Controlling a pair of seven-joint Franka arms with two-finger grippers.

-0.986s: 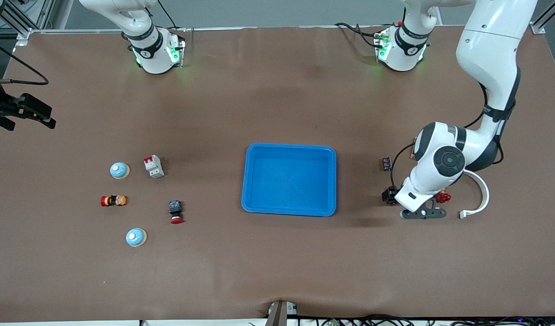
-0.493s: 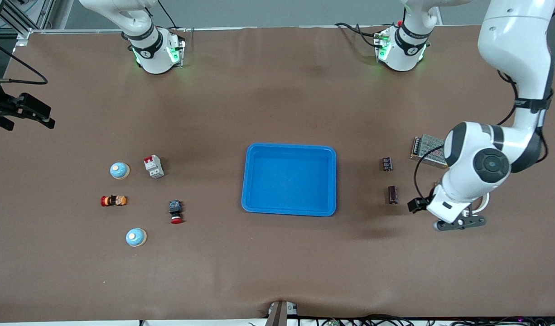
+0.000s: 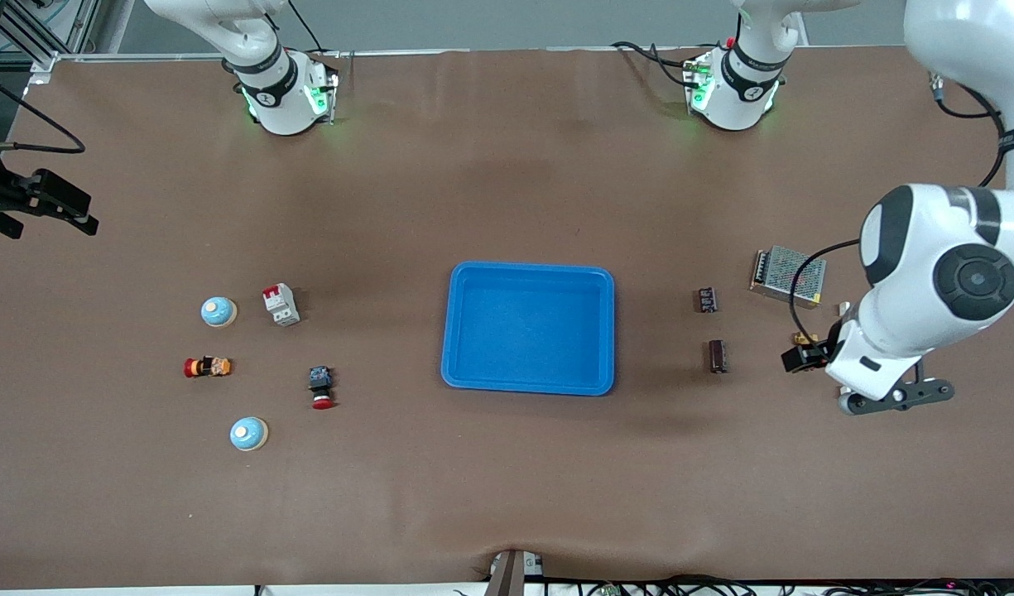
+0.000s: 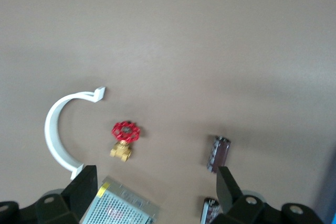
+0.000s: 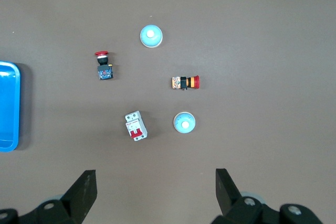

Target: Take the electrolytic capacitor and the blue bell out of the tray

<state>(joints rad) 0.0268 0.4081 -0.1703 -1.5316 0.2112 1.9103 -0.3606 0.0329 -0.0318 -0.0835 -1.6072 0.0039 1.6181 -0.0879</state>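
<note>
Capacitor (image 3: 718, 356) beside raised left arm (image 3: 929, 306)

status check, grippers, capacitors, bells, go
Left gripper open, over the red valve area. Right gripper open, waiting high at its end. Two capacitors and two bells on the table, blue tray empty. Nothing in the way.
</note>
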